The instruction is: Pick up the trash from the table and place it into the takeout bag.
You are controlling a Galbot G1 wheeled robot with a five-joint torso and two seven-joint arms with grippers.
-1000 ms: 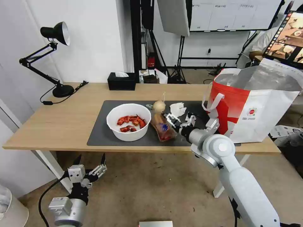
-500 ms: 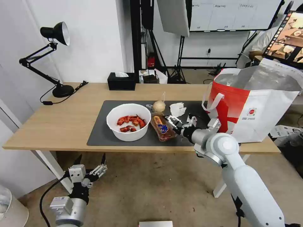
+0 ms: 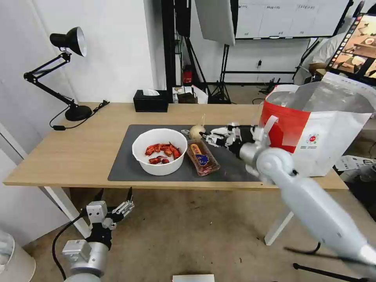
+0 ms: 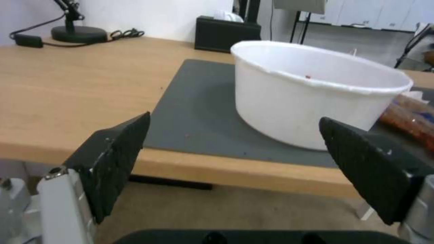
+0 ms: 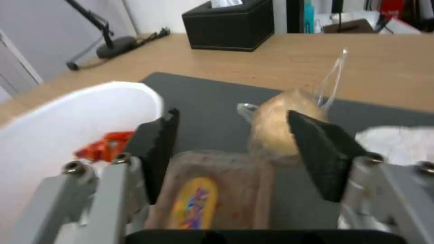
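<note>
Right hand (image 3: pixel 211 138) is over the dark mat (image 3: pixel 125 164) on the tabletop (image 3: pixel 78 145), fingers closing but still empty. In the right wrist view the hand (image 5: pixel 233 149) sits above the far end of the clear tray (image 5: pixel 212 189), with the beige ball (image 5: pixel 276 128) just inside one finger (image 5: pixel 321 152) and the crumpled tissue (image 5: pixel 398 142) outside it.

Left hand (image 3: pixel 113 207) is parked low, below the near tabletop edge, wide open and empty; its wrist view faces the white bowl (image 4: pixel 312 91).

All trash is on the mat: bowl (image 3: pixel 159 150) with red shell scraps at left, tray (image 3: pixel 202 157) just right of it, ball (image 3: pixel 196 131) at the tray's far end. The takeout bag (image 3: pixel 317 129) stands open at the right end of the tabletop.

Handling notes, my judgement:
- Ball: light, roundish, slick film. Close across its middle so it doesn't squirt out; the twisted wrap tail (image 5: pixel 332 76) looks too flimsy to rely on.
- Tray: thin plastic, likely flexes; take it across the narrow width, keep level.
- Tissue: near weightless, compresses; pinch the bulk.
- Bowl: heaviest item, loose contents. Grip the rim (image 3: pixel 156 133), avoid tilting.
</note>
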